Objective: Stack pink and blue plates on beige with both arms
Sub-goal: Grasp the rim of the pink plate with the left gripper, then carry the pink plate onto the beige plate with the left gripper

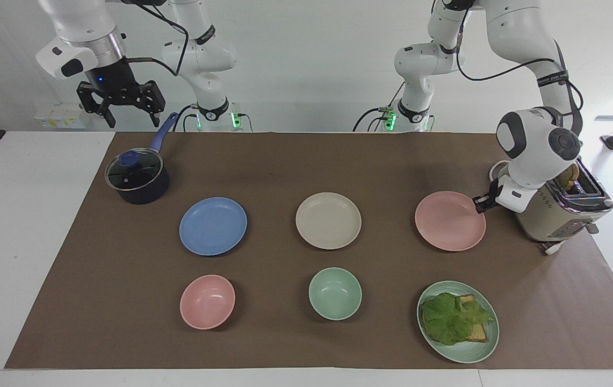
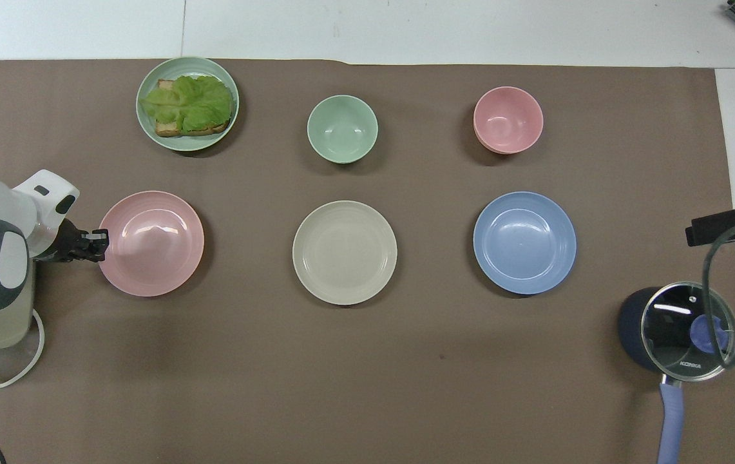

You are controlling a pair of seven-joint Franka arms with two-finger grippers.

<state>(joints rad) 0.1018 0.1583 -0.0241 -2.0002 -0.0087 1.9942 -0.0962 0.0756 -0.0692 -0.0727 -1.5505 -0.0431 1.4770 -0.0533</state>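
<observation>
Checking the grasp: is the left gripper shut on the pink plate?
Yes: the left gripper pinches the pink plate's rim.
</observation>
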